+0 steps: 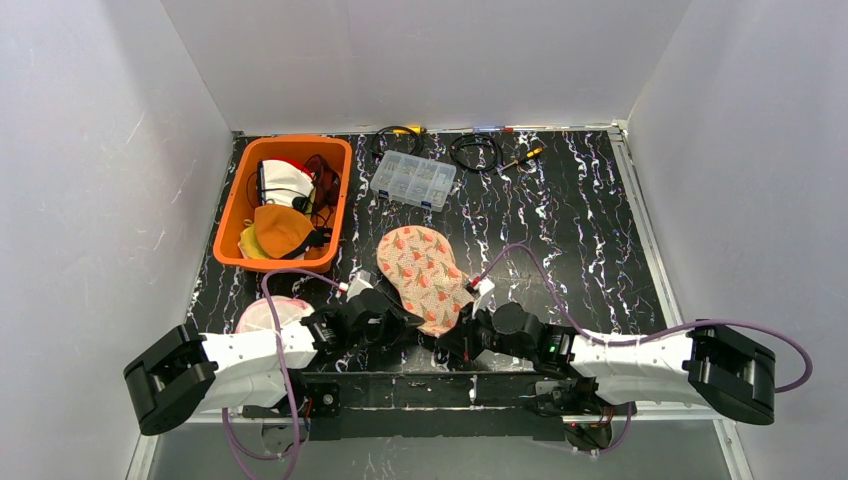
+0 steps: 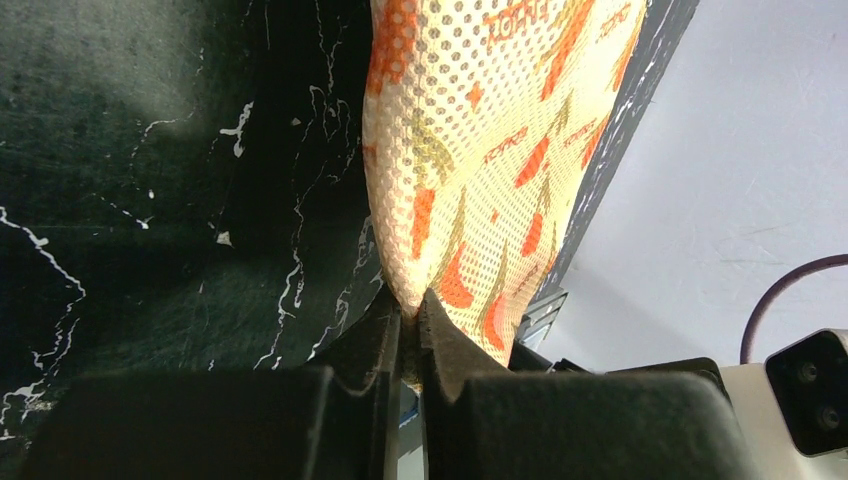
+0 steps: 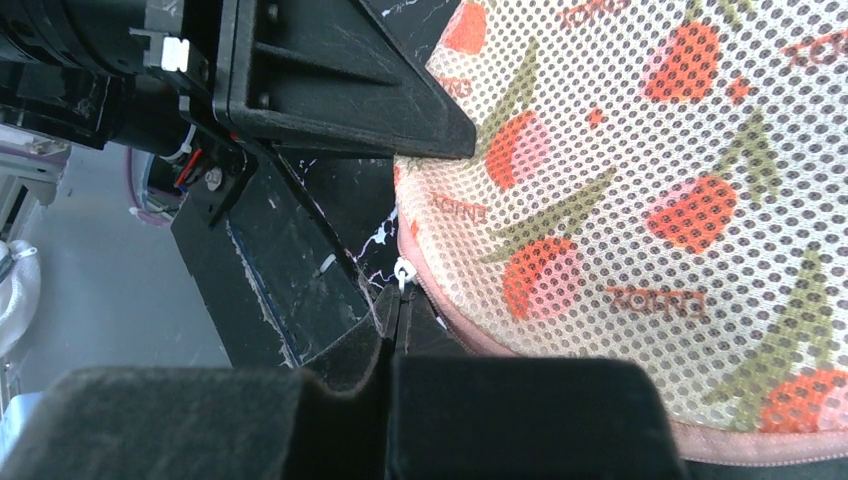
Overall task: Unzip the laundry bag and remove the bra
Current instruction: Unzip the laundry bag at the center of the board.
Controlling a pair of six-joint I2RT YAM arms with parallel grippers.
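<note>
The laundry bag [image 1: 425, 278] lay partly on the table [image 1: 580, 230] between my two arms, its near edge toward their bases and held up off the table. My left gripper [image 2: 410, 305] was pinched tight on a fold of mesh at that edge. My right gripper [image 3: 393, 305] was closed just beneath the white zipper pull [image 3: 404, 270]; I couldn't tell whether it actually held it.
</note>
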